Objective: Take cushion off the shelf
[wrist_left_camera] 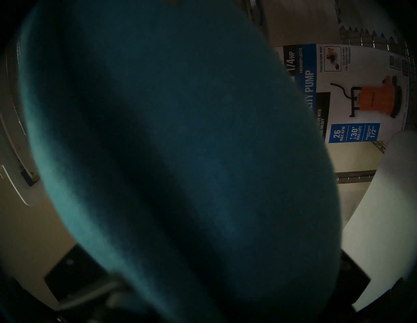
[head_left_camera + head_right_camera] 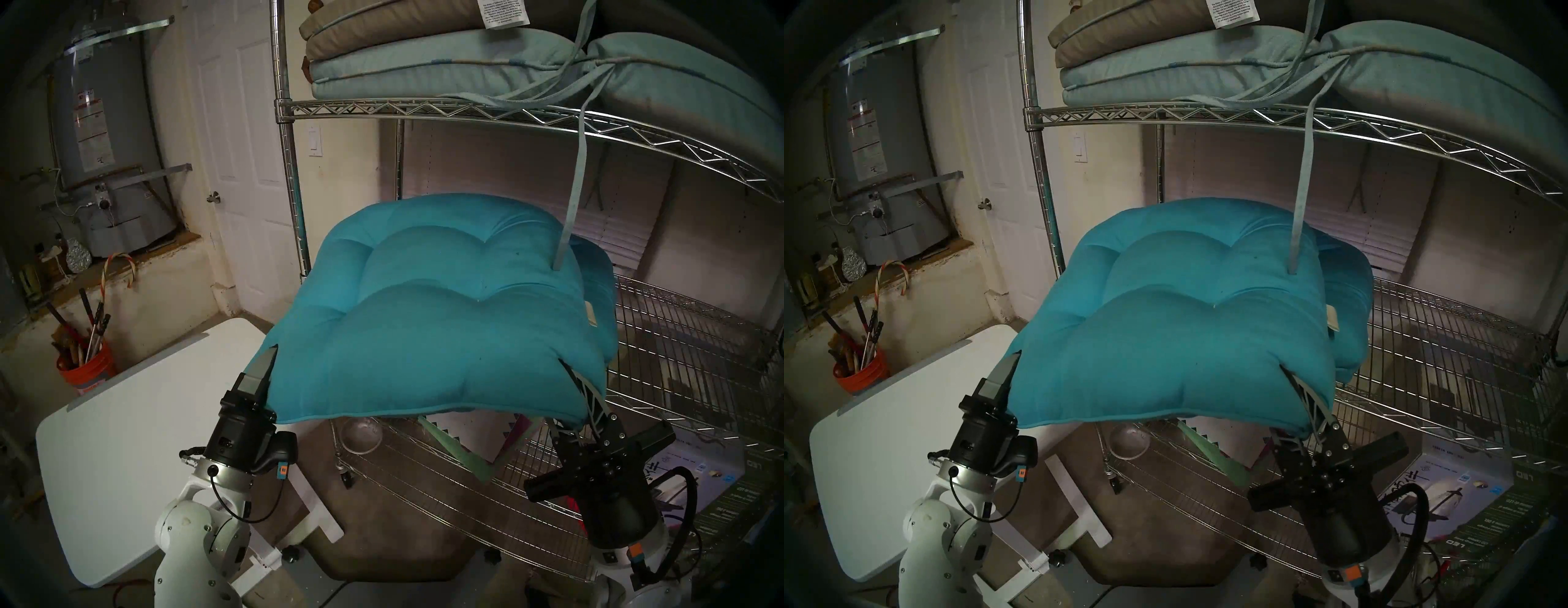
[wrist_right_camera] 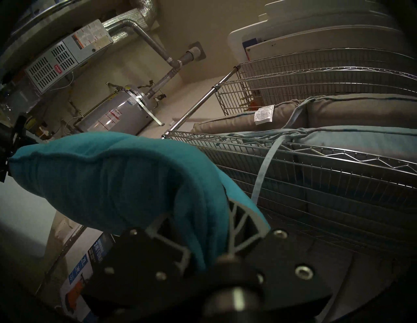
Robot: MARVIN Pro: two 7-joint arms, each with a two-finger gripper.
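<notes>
Nearest the robot, the right end effector (image 2: 570, 373) is pinching the near right corner of the cushion (image 2: 445, 305), its ribbed fingers (image 3: 239, 223) clamping the teal fabric from both sides. The left end effector (image 2: 265, 367) is sitting at the near left corner, one dark finger showing above the fabric and the cushion edge lying against it; whether its jaws are gripping or only touching cannot be told, since the left wrist view is filled by dark fabric. The cushion is hanging between the two arms, tilted, its near half out in front of the shelf (image 2: 424, 108) and its far right part still lying over a second teal cushion (image 2: 600, 293) on the middle tier. A pale strap (image 2: 572, 191) is dangling from the tier above onto the cushion's top. Below, a pump box (image 1: 361, 90) is sitting on a low tier. To the left, a white counter (image 2: 127, 446) is standing beside the shelf. Above, folded tan and pale blue cushions (image 2: 424, 63) are resting on the upper tier. Farthest back, a water heater (image 2: 97, 140) and a door (image 2: 237, 127) are standing by the wall.
</notes>
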